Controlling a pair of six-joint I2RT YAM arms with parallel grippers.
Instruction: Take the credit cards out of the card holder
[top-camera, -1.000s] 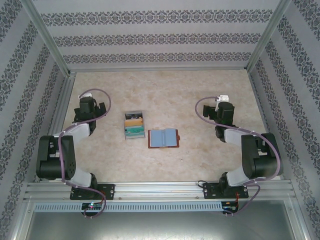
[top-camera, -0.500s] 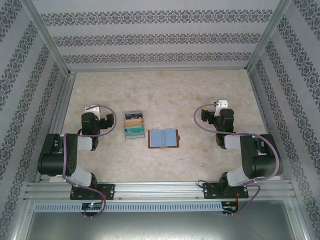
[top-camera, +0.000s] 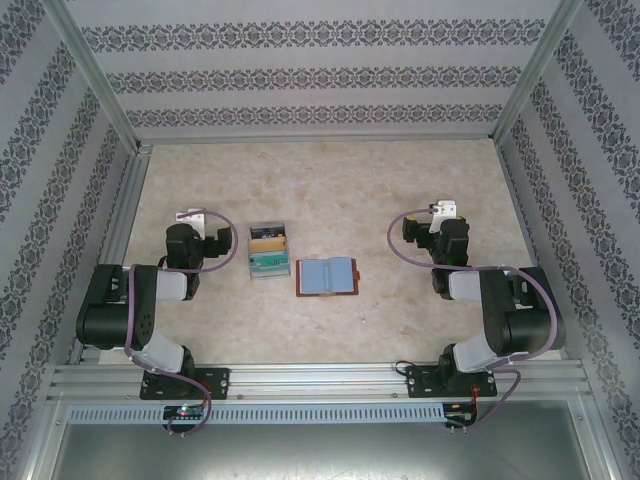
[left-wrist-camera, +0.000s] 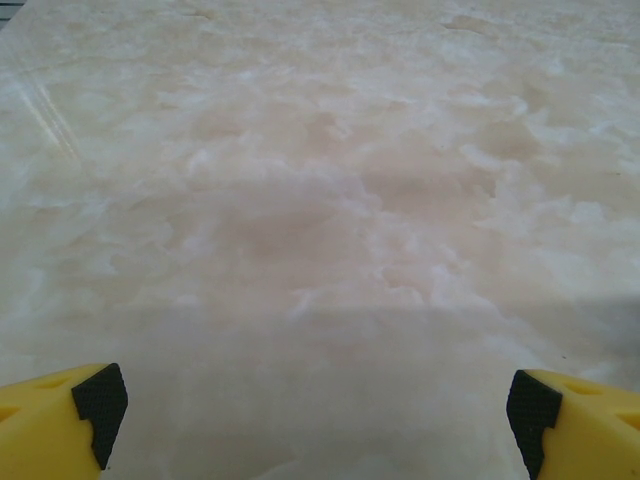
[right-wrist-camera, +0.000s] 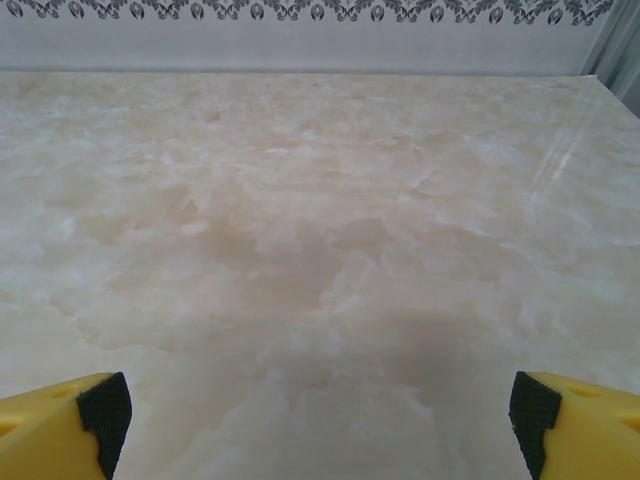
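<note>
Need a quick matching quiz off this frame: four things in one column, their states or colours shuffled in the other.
Things:
1. card holder
2. clear tray
3. left gripper
4. table

States:
A. open, gripping nothing
B. pale marbled surface
C. spread flat, blue-grey inside facing up
D. stocked with teal and dark cards

Pairs: 1-C; 2-D; 3-A; 4-B
</note>
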